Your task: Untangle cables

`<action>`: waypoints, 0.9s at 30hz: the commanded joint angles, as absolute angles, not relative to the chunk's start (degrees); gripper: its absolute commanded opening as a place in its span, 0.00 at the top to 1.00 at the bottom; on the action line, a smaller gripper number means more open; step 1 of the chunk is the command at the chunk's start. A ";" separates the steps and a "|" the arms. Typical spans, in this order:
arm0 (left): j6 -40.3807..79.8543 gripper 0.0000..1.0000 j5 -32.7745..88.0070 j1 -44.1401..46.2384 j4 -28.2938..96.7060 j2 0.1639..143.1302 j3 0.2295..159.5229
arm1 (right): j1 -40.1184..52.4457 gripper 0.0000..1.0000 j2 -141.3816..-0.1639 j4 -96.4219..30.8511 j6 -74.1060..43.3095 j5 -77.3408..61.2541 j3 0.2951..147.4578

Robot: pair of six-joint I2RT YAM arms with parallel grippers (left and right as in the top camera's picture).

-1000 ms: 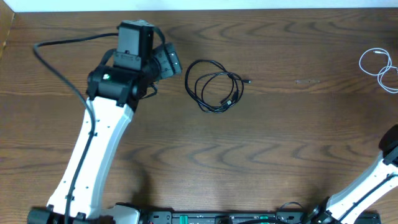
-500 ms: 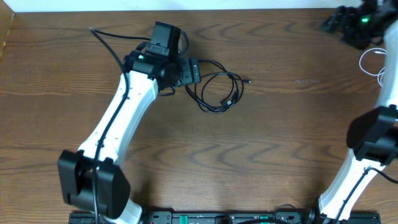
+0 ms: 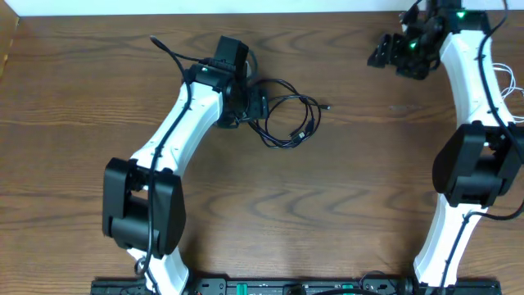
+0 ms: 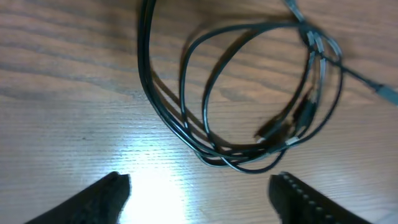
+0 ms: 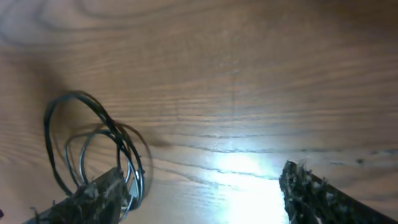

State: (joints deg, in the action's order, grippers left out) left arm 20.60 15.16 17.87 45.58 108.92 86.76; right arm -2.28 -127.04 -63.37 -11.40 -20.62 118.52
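Note:
The black cable [image 3: 286,115] lies coiled in loose loops on the wooden table [image 3: 344,188], one plug end [image 3: 327,106] trailing right. My left gripper [image 3: 262,105] sits at the coil's left edge. In the left wrist view the coil [image 4: 249,106] fills the middle, and my left gripper [image 4: 199,186] is open just short of it with bare wood between its fingertips. My right gripper [image 3: 378,57] hovers open at the far right, holding nothing. The white cable [image 3: 516,86] peeks out at the right edge behind the right arm. Blurred cable loops [image 5: 93,146] show beside the right gripper's [image 5: 202,190] left finger.
The right arm [image 3: 471,123] runs along the table's right side from front to back. The left arm [image 3: 172,139] crosses the left half diagonally. The table's back edge [image 3: 262,11] lies close behind my right gripper.
My left gripper swung right, up to the black coil's left edge. The right arm came into view at the back right and moved left, away from the white cable.

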 commanded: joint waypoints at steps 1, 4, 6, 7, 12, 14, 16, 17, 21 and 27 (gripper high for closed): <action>23.68 0.30 15.90 18.48 45.36 111.63 86.48 | -1.19 0.23 -127.57 -61.49 -12.73 -20.03 115.46; 24.77 0.35 15.88 19.18 44.77 113.69 86.48 | -0.75 0.23 -127.57 -60.01 -13.26 -20.03 113.40; 24.80 0.39 15.88 19.75 43.94 114.91 86.48 | -0.62 0.24 -127.57 -59.37 -13.26 -20.05 112.46; 25.15 0.42 15.86 20.01 43.42 115.46 86.48 | -0.60 0.24 -127.57 -59.18 -13.26 -20.05 112.07; 30.24 0.60 15.86 20.93 40.32 117.56 86.48 | -0.54 0.24 -127.57 -58.46 -13.23 -20.03 110.26; 32.18 0.62 15.81 21.15 39.24 118.02 86.48 | -0.54 0.24 -127.57 -58.50 -13.23 -20.05 109.97; 33.19 0.64 15.66 21.32 38.28 118.32 86.48 | -0.54 0.24 -127.57 -58.52 -13.21 -20.03 109.89; 33.67 0.64 15.18 21.37 38.17 118.39 86.48 | -0.54 0.24 -127.57 -58.52 -13.21 -20.03 109.89; 34.83 0.68 10.79 21.37 38.79 118.43 86.46 | -0.51 0.23 -127.57 -58.63 -13.21 -20.03 109.89; 36.32 0.68 7.44 21.37 38.63 118.74 86.46 | -0.25 0.23 -127.57 -58.61 -13.21 -20.01 109.89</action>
State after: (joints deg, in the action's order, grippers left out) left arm 34.41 10.76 21.23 38.54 117.67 86.76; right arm -0.93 -127.09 -58.65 -12.80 -20.51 110.43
